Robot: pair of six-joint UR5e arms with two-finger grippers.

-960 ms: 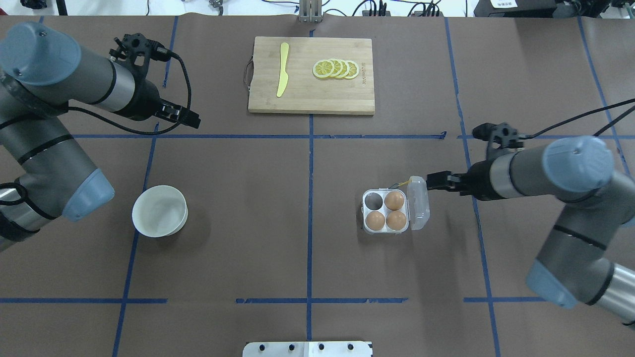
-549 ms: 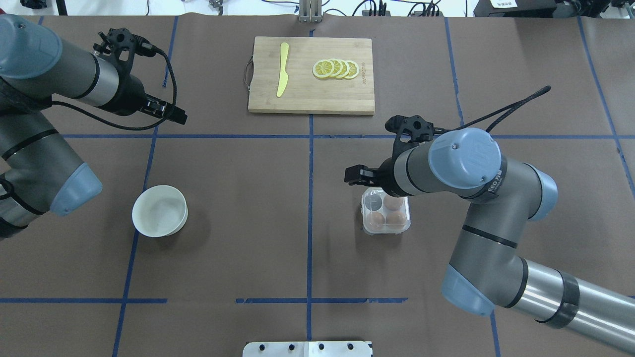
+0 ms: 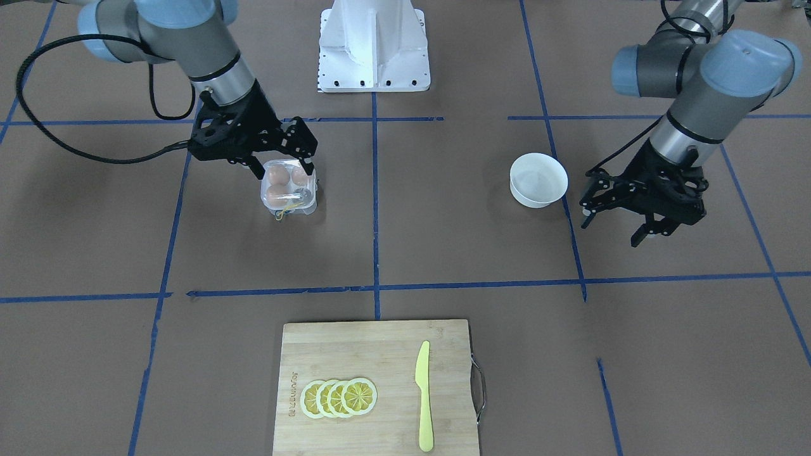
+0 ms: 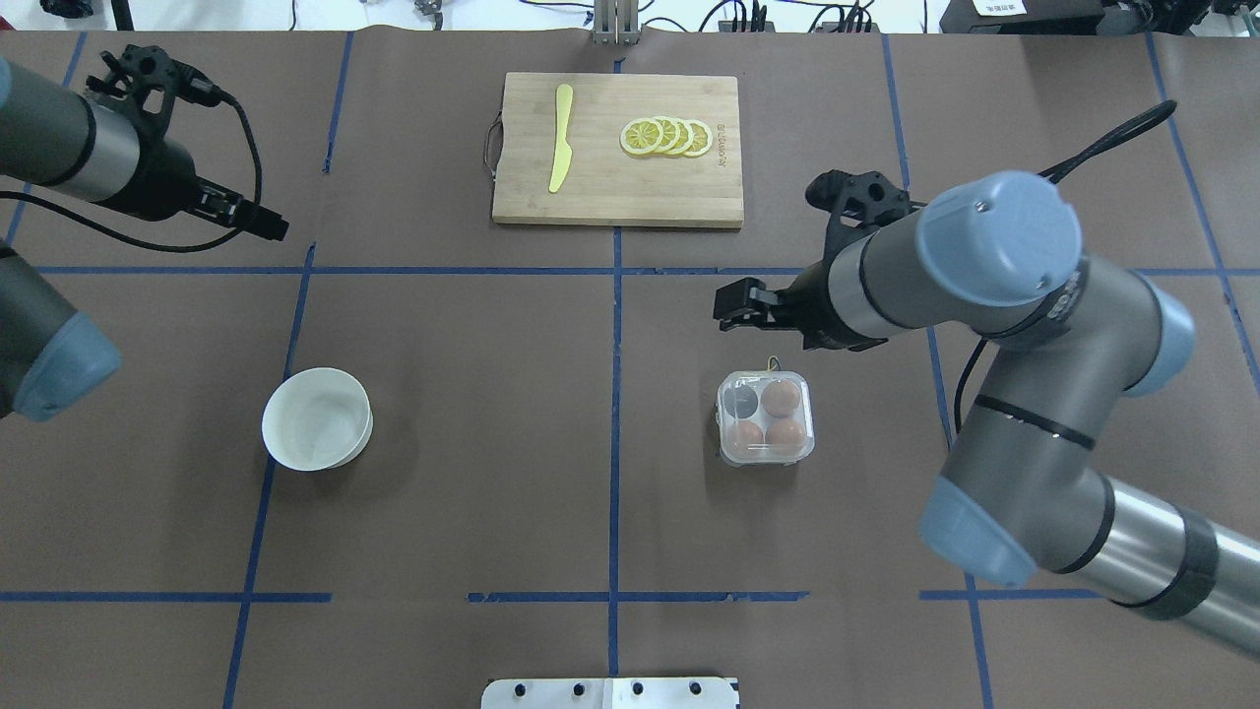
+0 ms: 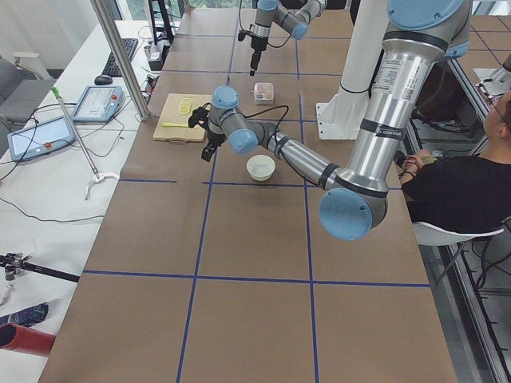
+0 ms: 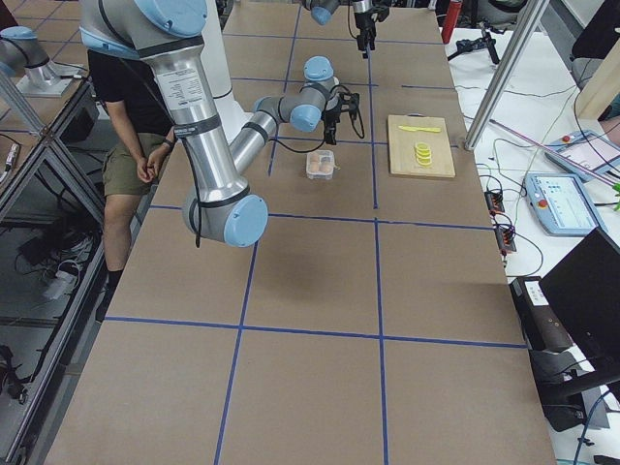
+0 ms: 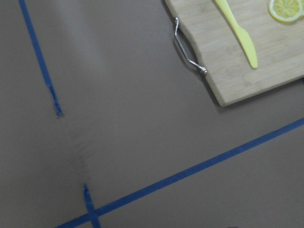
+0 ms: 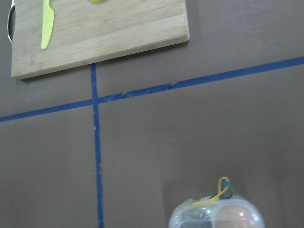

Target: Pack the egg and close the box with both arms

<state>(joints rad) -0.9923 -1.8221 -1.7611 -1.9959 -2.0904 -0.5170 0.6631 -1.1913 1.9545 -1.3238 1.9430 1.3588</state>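
Observation:
The clear box (image 4: pixel 766 419) stands right of the table's middle with its lid down. Under the lid lie three orange-brown eggs (image 4: pixel 782 397) and one bare cell. A yellow string (image 8: pixel 221 191) sticks out at its far edge. My right gripper (image 4: pixel 730 303) hovers just beyond the box, open and empty; in the front-facing view it (image 3: pixel 283 166) hangs over the box (image 3: pixel 289 191) without touching it. My left gripper (image 4: pixel 268 225) is open and empty at the far left, away from the box; in the front-facing view it (image 3: pixel 611 230) hangs beside the bowl.
A white bowl (image 4: pixel 317 418) stands at the left, nearer than the left gripper. A wooden cutting board (image 4: pixel 618 187) at the far middle holds a yellow knife (image 4: pixel 561 138) and lemon slices (image 4: pixel 666 137). Blue tape lines cross the brown table.
The box's lid, open and standing at its right one second ago, now lies shut. My right arm swept over the box and drew back beyond it. My left arm moved further left.

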